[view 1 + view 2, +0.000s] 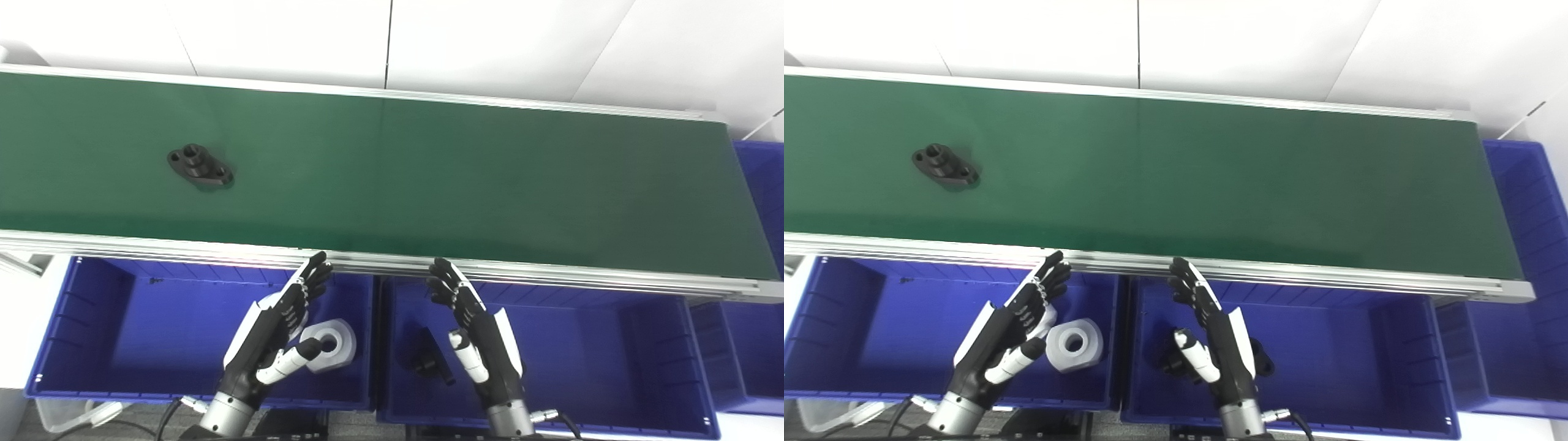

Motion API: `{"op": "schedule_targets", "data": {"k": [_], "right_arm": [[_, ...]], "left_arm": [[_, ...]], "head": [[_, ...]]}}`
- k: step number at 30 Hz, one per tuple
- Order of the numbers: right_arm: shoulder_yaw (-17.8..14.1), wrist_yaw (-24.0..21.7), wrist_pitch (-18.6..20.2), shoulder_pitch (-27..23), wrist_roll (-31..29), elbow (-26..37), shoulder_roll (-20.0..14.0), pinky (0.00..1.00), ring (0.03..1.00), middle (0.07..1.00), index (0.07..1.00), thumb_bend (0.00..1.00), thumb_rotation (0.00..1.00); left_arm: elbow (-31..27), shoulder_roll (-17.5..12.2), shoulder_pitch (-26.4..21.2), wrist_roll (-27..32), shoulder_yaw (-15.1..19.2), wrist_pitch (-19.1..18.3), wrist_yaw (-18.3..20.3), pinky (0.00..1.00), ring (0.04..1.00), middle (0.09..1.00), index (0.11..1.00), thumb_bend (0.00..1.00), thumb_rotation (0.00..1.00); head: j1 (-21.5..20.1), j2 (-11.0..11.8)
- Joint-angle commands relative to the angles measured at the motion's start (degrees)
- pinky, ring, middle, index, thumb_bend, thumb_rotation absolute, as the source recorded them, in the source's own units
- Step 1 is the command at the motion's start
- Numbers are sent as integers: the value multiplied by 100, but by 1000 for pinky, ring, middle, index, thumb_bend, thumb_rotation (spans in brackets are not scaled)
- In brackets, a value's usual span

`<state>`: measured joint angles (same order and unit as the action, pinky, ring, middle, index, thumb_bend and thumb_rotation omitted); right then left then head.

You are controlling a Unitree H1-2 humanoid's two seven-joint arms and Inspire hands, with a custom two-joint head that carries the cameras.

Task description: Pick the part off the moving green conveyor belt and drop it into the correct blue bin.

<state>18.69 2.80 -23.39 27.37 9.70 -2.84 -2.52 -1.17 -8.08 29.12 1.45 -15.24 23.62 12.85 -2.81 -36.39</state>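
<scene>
A black flanged part (199,167) with a raised round boss lies on the green conveyor belt (429,177) at its left side. My left hand (275,324) hovers open over the left blue bin (92,331), fingers stretched toward the belt's near rail. My right hand (474,327) is open too, above the middle blue bin (588,361). Both hands hold nothing and are well short of the black part. A white hex-shaped part (1075,345) rests in the left bin, and a black part (425,361) lies in the middle bin, partly hidden by my right hand.
An aluminium rail (551,272) edges the belt's near side above the bins. A third blue bin (756,343) sits at the right, and another blue bin (765,184) stands past the belt's right end. White wall panels lie behind.
</scene>
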Motion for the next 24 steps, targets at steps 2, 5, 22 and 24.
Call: {"op": "schedule_targets", "data": {"k": [2, 5, 22, 24], "right_arm": [[34, 30, -352, -104, -146, -35, -29, 789, 843, 889, 903, 888, 953], [37, 38, -353, -172, -230, -169, -70, 776, 838, 889, 899, 905, 943], [82, -61, -353, -309, -515, -164, -267, 738, 807, 848, 863, 944, 861], [87, -58, -353, -304, -506, -98, -310, 732, 804, 849, 864, 933, 855]], "left_arm": [[133, 79, -96, 52, -29, 316, 60, 902, 939, 937, 943, 752, 725], [284, 104, -160, -19, -34, 303, 53, 877, 929, 928, 929, 793, 726], [739, 162, -433, -49, -80, 322, 107, 874, 927, 919, 904, 826, 702], [716, 169, -438, -82, -104, 322, 93, 875, 931, 922, 907, 815, 698]], "head": [[97, 285], [132, 450], [129, 813], [165, 779]]}}
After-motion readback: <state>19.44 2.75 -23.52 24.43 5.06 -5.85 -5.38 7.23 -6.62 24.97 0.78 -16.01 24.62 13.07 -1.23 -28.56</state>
